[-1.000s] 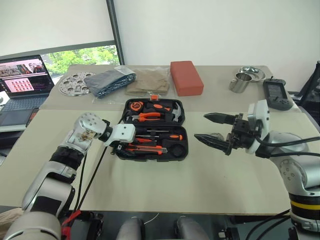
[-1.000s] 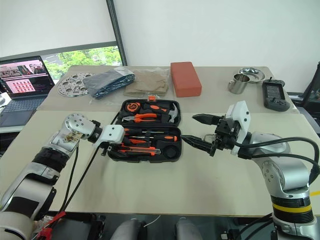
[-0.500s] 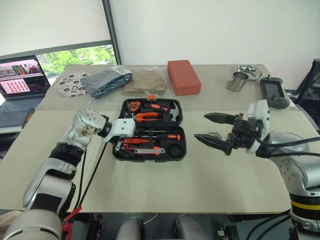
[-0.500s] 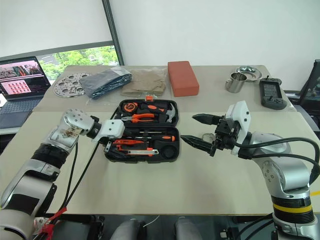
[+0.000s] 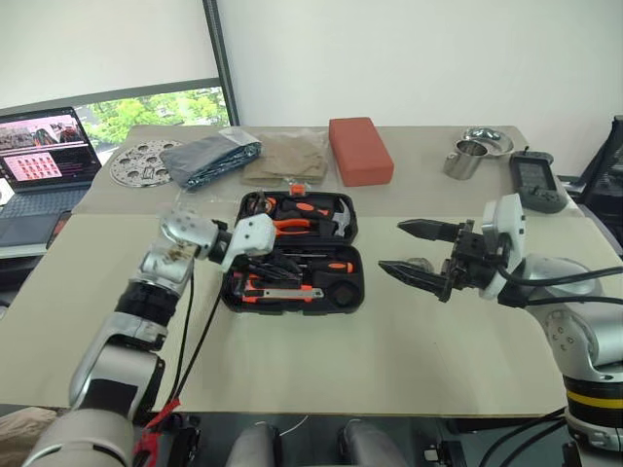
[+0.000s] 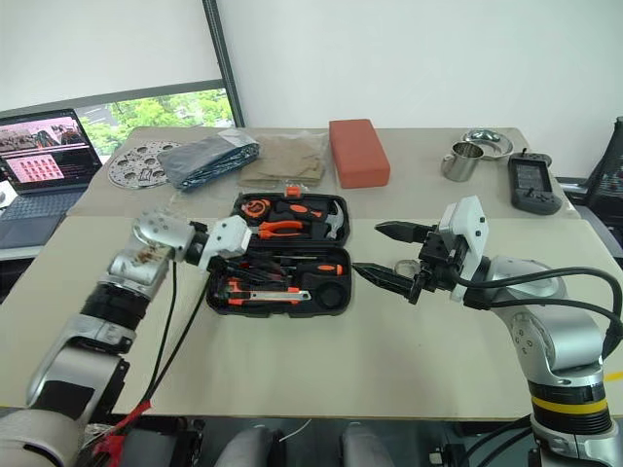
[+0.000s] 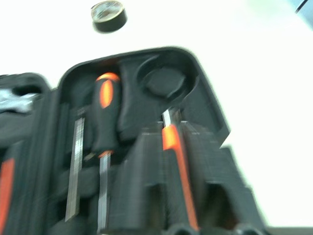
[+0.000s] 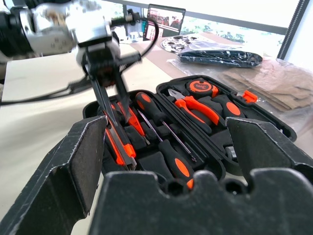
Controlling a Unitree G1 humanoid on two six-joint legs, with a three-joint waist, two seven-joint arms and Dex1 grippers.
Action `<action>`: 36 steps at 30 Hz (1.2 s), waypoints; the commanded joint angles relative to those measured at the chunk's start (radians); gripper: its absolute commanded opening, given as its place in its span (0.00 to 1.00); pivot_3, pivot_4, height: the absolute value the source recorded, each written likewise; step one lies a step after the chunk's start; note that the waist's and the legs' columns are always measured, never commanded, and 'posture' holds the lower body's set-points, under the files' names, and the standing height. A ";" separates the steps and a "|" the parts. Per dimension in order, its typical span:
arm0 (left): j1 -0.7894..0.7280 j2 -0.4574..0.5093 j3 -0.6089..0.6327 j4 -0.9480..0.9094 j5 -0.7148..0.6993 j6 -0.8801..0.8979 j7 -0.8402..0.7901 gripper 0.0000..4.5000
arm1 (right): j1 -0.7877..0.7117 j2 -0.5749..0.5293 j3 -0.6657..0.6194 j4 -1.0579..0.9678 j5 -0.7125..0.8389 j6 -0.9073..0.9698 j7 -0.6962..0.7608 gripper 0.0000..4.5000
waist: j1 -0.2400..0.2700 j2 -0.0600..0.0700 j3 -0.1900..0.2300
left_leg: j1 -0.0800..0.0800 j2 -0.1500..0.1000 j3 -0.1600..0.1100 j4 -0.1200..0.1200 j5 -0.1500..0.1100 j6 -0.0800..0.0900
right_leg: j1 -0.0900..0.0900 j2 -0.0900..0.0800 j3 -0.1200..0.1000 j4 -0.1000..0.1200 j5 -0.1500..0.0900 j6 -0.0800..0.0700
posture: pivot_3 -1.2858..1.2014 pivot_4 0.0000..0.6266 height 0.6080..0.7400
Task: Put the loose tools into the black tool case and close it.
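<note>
Two beige tables stand pushed together, with a seam running across between the near one and the far one. Behind them rises a plain white wall, and to the left a window shows green trees.

One black tool case lies open near the middle of the near table, its lid half lying flat on the far side. In that far half sit one pair of pliers, one hammer and one tape measure. In the near half lie two screwdrivers with orange and black handles. One small tape roll rests on the bare table to the right of the case, just under the right gripper.

The left gripper hangs over the left end of the case, its two black fingers nearly closed, and whether they touch a tool cannot be told. The right gripper hovers level above the table to the right of the case, its fingers spread wide and empty.

On the far table lie one red-orange block, one brown cloth, one dark bundle in clear plastic and one round metal plate with holes. To the right stand one metal cup, one metal bowl and one dark handheld device. One open laptop sits at the far left.
</note>
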 commanded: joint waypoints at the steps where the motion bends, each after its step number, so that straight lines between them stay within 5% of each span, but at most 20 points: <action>1: 0.012 -0.012 -0.010 0.077 0.028 -0.081 0.020 0.02 | -0.002 -0.013 -0.023 -0.028 0.003 -0.023 -0.003 1.00 | 0.000 0.000 0.000 | 0.000 0.000 0.000 0.000 0.000 0.000 | 0.000 0.000 0.000 0.000 0.000 0.000 | 0.52 0.24 1.00; 15: -0.020 -0.054 -0.015 0.335 0.094 -0.226 0.084 0.02 | 0.079 -0.123 -0.030 -0.033 0.012 -0.001 0.072 1.00 | 0.009 0.000 0.000 | 0.003 -0.001 0.000 0.001 0.001 0.002 | 0.004 -0.001 0.000 0.001 -0.003 0.006 | 0.52 0.24 1.00; 36: 0.012 -0.076 -0.021 0.401 0.116 -0.269 0.103 0.02 | 0.108 -0.161 -0.031 -0.031 -0.001 -0.003 0.100 1.00 | 0.007 -0.001 0.000 | 0.007 -0.001 -0.002 0.001 0.002 0.004 | 0.013 -0.001 -0.001 0.000 -0.004 0.008 | 0.52 0.24 1.00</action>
